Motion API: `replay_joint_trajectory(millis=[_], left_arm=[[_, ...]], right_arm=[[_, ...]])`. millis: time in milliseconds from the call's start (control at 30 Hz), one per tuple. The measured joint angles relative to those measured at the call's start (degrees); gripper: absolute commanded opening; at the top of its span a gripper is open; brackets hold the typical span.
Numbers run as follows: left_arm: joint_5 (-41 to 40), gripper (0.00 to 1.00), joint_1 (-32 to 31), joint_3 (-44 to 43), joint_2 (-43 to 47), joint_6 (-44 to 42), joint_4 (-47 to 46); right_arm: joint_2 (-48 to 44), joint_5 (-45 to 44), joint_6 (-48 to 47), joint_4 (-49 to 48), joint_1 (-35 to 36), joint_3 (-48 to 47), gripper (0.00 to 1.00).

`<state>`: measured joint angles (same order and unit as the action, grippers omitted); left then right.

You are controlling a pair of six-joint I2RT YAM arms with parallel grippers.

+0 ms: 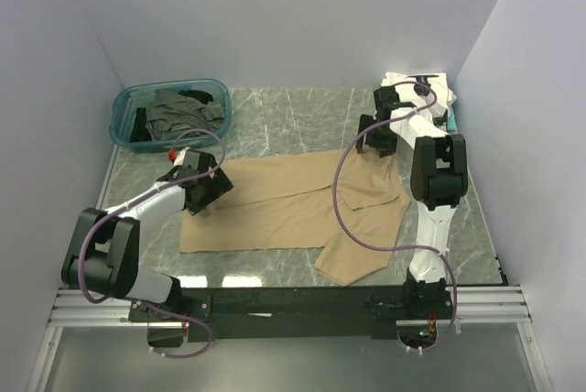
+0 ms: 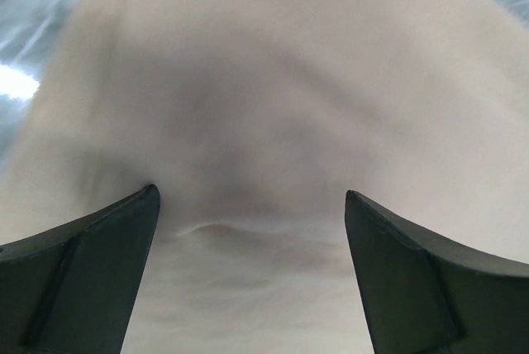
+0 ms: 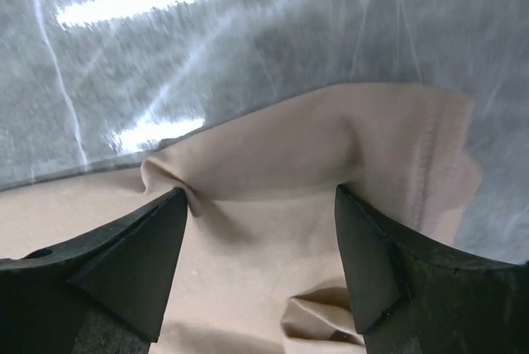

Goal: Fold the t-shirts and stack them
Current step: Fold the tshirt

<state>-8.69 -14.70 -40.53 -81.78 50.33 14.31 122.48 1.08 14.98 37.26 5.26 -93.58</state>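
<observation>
Top external: marble table, white walls.
Bin: clothes bunched, hard to separate.
Left gripper, right gripper: spread wide on tan shirt.

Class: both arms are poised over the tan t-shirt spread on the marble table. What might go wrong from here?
1. The right gripper straddles a puckered corner of the plain tan cloth t-shirt near its stitched hem; closing may catch only a thin fold, which could slip.
2. The left gripper, jaws open, has only unbroken cloth below, no edge; it may bunch the cloth or pinch nothing.
</observation>
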Motion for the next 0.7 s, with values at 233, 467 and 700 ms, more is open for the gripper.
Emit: replay_joint_trajectory(millis=[233,467,700], left_arm=[[-3.41,0.99,-0.11,-0.33,7.93,0.76,9.60],[-4.81,0.99,-0.11,-1.53,19.71,3.80,11.52],[-5.25,0.99,-0.13,5.97,26.77,7.50,14.91]], right_arm=[[-4.02,-2.19,-4.00,2.54,0.02,-2.56,0.78],[-33.64,-5.07,-0.79,-1.31,5.14,20.59,0.77],[-39.85,-5.62,4.22,-3.69,19.37,37.97,0.68]])
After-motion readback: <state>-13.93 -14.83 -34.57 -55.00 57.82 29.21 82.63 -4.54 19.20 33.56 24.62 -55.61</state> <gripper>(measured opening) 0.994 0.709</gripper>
